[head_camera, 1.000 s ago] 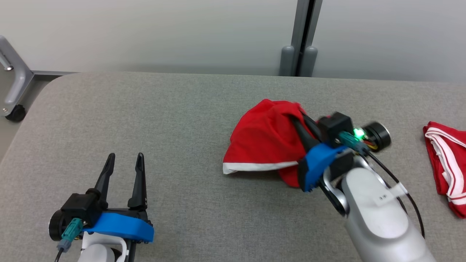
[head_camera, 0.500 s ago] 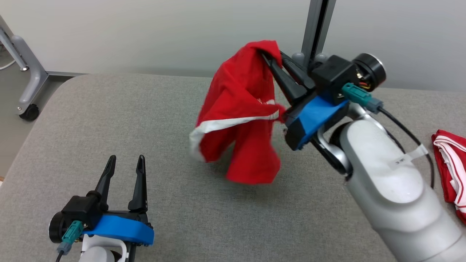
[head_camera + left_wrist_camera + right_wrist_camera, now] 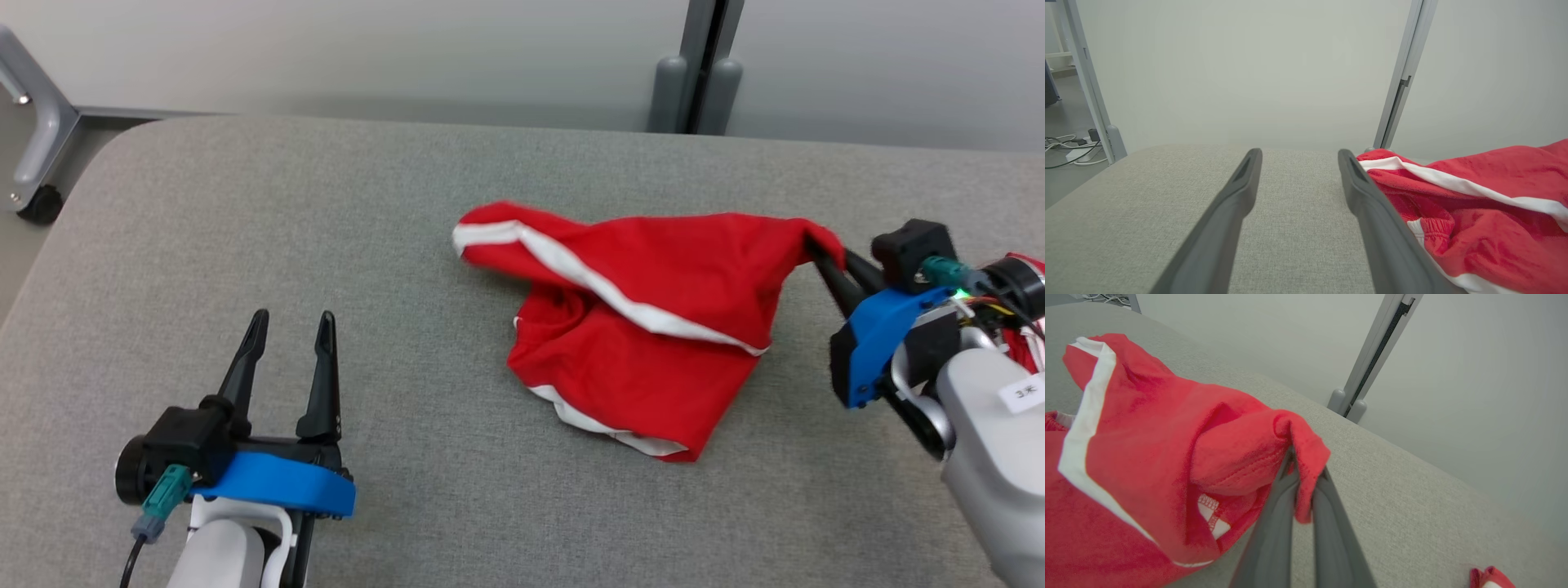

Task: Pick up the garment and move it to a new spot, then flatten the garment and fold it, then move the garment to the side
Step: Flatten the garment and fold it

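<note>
The red garment (image 3: 645, 327), white-trimmed and probably sports shorts judging by its gathered elastic band, lies bunched just right of the padded table's middle. Its long axis runs left to right, roughly parallel to the far edge. The right end is drawn up off the padding, while the bulk sags onto the table in folds. The white-banded left end lies toward the far edge.

The right gripper (image 3: 819, 247) sits near the table's right edge. Its two fingers are pressed together on that raised right corner, and the hem is wrapped over the fingertips. So the cloth stretches away from this gripper toward the left.

The left gripper (image 3: 294, 317) rests near the front left of the table with its fingers spread wide and nothing between them. It is well apart from the cloth, which lies to its right and a little farther across the table. For flattening, I judge the free white-banded end to be the corner that matters, and the left arm is the nearer one to it.

Beyond the table stands a plain pale wall (image 3: 326, 49) with a grey upright post (image 3: 700, 65) behind the far edge. The grey padded table (image 3: 245, 204) has a rounded far-left corner. A grey frame leg on a caster (image 3: 37, 147) stands beyond that corner. A second red garment (image 3: 1492, 577) lies at the right edge, behind the right wrist.
</note>
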Robot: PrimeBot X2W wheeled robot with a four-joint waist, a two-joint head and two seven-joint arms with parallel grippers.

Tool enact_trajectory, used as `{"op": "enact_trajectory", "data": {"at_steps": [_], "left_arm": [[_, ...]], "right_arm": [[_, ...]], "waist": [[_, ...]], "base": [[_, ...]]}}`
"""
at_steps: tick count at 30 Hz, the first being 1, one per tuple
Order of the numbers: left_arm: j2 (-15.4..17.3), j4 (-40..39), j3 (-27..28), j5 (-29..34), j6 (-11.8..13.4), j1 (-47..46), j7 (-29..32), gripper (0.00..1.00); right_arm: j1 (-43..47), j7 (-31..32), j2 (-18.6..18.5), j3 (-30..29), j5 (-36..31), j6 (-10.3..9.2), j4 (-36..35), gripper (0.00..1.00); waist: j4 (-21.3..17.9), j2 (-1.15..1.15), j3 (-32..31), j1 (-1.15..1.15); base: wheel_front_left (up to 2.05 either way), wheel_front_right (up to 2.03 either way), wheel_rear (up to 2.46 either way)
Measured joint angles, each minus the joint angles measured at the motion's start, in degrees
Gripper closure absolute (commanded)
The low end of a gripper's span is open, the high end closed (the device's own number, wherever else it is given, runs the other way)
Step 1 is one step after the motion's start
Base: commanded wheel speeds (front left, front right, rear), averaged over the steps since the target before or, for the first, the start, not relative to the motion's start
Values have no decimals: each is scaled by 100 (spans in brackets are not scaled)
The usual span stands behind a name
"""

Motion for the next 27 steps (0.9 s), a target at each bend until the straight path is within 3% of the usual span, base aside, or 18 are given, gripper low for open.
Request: {"op": "enact_trajectory", "data": {"at_steps": [4,5,6,12,18,22,27], "left_arm": [[0,-1,-107,-4,0,-171,0,0],[2,-1,-119,-4,0,-196,0,0],[2,4,-124,-4,0,-207,0,0],[33,63,-127,-5,0,-268,0,0],[44,120,-92,-2,0,-213,0,0],[36,138,-23,0,0,-48,0,0],[27,121,103,0,0,88,0,0]], "right_arm": [[-261,-223,-16,-318,-168,-1,614,100],[-349,-308,-7,-356,-212,-1,734,94],[-426,-318,24,-366,-241,-1,866,0],[-657,-390,219,-631,-233,-1,1559,0],[-444,-544,426,-799,112,-1,1625,0],[144,-619,470,-784,391,-1,922,0],[1333,-26,689,-705,463,-1,-399,0]], "waist": [[99,0,171,0],[130,0,208,0],[156,0,243,0],[205,0,292,0],[108,0,59,0],[-42,0,-165,0],[-196,0,-334,0]], "base": [[0,0,0],[0,0,0],[0,0,0],[0,0,0],[0,0,0],[0,0,0],[0,0,0]]}}
